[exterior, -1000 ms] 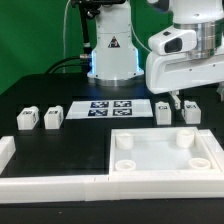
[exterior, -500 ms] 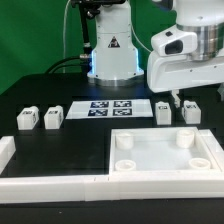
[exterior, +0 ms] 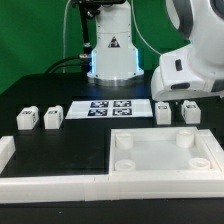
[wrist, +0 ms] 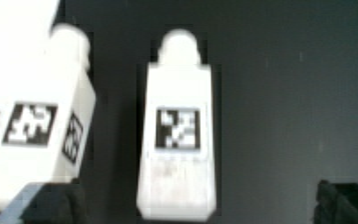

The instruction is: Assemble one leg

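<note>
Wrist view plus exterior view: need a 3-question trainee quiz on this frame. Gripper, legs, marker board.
1. True or false: the gripper is shut on the leg centred in the wrist view.
2. In the exterior view, where does the marker board lie? A: between two pairs of legs. B: inside the big white tray piece. C: on top of the arm.
3. How many legs does the exterior view show in all?

Key: 1 false, the gripper is open with the leg between its jaws; 2 A; 3 four.
</note>
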Controlling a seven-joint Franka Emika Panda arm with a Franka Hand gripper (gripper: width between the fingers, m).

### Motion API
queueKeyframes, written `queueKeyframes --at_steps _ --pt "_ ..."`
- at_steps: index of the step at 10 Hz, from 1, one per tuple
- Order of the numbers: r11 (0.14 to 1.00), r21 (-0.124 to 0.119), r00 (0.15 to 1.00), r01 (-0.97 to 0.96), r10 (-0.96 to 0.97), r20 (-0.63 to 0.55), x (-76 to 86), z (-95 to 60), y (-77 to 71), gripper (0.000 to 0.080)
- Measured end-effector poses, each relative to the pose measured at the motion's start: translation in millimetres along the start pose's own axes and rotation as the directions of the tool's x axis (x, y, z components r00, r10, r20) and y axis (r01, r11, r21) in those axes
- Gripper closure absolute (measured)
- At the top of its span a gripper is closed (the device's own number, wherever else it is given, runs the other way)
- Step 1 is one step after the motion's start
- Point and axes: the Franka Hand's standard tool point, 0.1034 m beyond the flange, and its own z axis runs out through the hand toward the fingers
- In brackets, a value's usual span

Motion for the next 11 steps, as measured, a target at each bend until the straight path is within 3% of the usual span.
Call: queueKeyframes --at_steps 1,2,4,9,11 --pt "1.000 -0.002 0.995 0.004 -0.004 0.102 0.2 1.7 0.6 0.0150" --pt "1.000 0.004 0.993 0.006 -0.006 0.115 8.1 0.6 -0.7 0.0150" --pt "1.000 0.002 0.993 0.006 -0.007 0.114 7.3 0.6 -1.2 0.0150" --pt "1.000 -0.016 0.994 0.010 -0.008 0.107 9.6 40.4 -5.8 0.0150" --pt "1.000 -0.019 0.994 0.013 -0.011 0.107 9.4 41.6 -6.8 0.0173"
